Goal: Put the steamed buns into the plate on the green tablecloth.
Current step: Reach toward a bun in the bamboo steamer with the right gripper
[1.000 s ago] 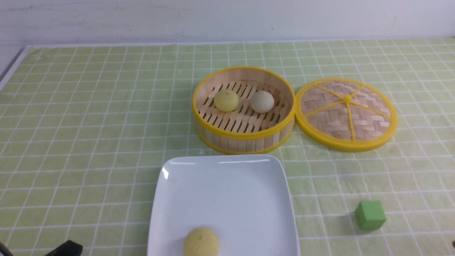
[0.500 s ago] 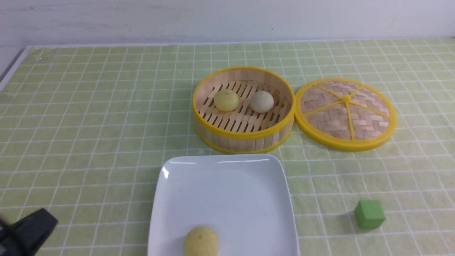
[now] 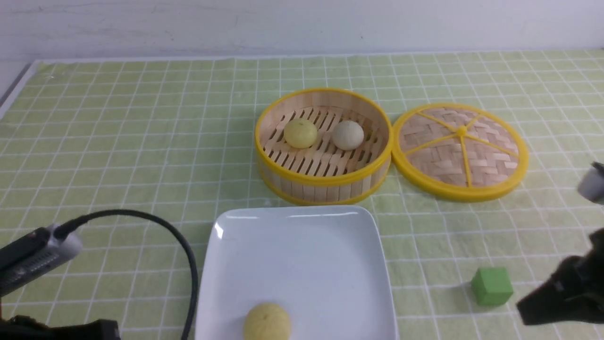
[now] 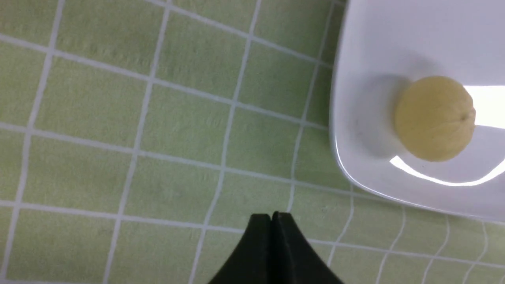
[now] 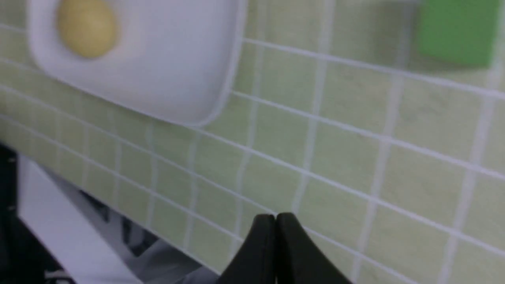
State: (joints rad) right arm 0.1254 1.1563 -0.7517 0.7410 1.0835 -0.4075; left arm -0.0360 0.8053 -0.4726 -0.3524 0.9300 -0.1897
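Observation:
On the green tablecloth (image 3: 118, 141) lies the white square plate (image 3: 292, 222), and one pale yellow steamed bun (image 3: 266, 322) rests near its front edge. Two more steamed buns, a yellow one (image 3: 300, 133) and a greyish one (image 3: 348, 135), sit in the bamboo steamer basket (image 3: 325, 182) behind the plate. My left gripper (image 4: 271, 215) is shut and empty over bare cloth left of the plate (image 4: 355, 79), apart from the bun (image 4: 434, 118). My right gripper (image 5: 275, 215) is also shut and empty, over cloth right of the plate (image 5: 165, 59); it shows at the lower right (image 3: 524, 309).
The steamer's woven lid (image 3: 460, 151) lies flat right of the basket. A small green cube (image 3: 491, 285) stands on the cloth just left of my right gripper. My left arm's wrist and black cable (image 3: 188, 264) arch beside the plate's left edge.
My left arm has risen into view at the lower left with its cable. My right arm has come in from the lower right edge. The buns, the plate and the cube have not moved.

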